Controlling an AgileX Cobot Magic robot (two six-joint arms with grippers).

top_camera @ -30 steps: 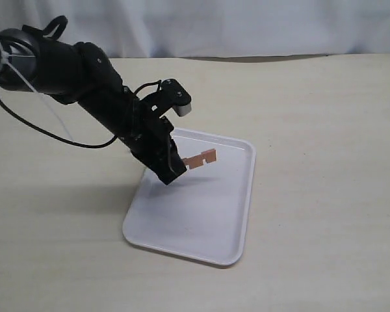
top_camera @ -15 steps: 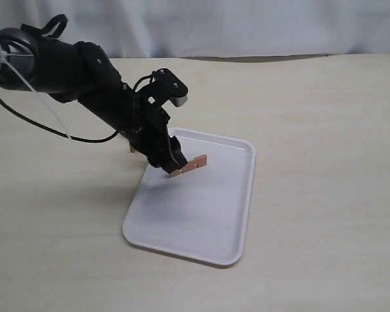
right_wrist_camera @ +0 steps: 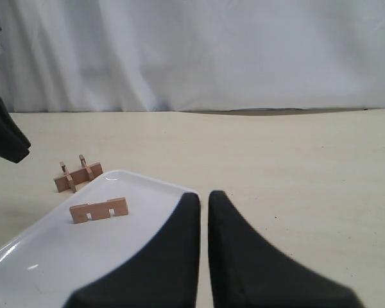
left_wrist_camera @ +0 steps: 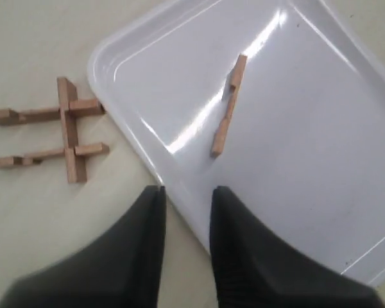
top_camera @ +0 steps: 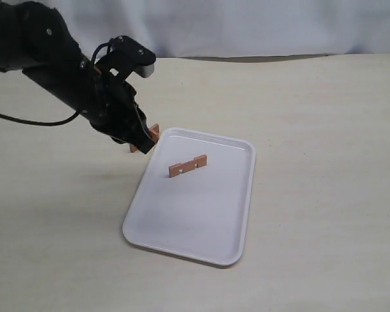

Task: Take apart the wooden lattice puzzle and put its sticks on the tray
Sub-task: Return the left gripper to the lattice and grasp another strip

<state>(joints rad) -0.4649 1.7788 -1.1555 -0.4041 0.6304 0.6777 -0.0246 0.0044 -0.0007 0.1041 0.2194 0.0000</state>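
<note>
Stick (top_camera: 188,166) one lies on the tray (top_camera: 182,240); we hover the left tool (left_wrist_camera: 188,192), spread and empty, near the puzzle (left_wrist_camera: 69,128) beside the tray, toward the counter's far-left corner. Next we should pinch another piece.

Matte black left arm (top_camera: 45,52), thin black cable (top_camera: 36,123), white-faced wrist block (top_camera: 146,67), tapered black tool fingers (left_wrist_camera: 141,250).

You are at a lab test bench: a plain beige tabletop (top_camera: 325,195), a white curtain (top_camera: 247,26) hung as backdrop behind it, and a black robot arm (top_camera: 45,58) with exposed wiring.
</note>
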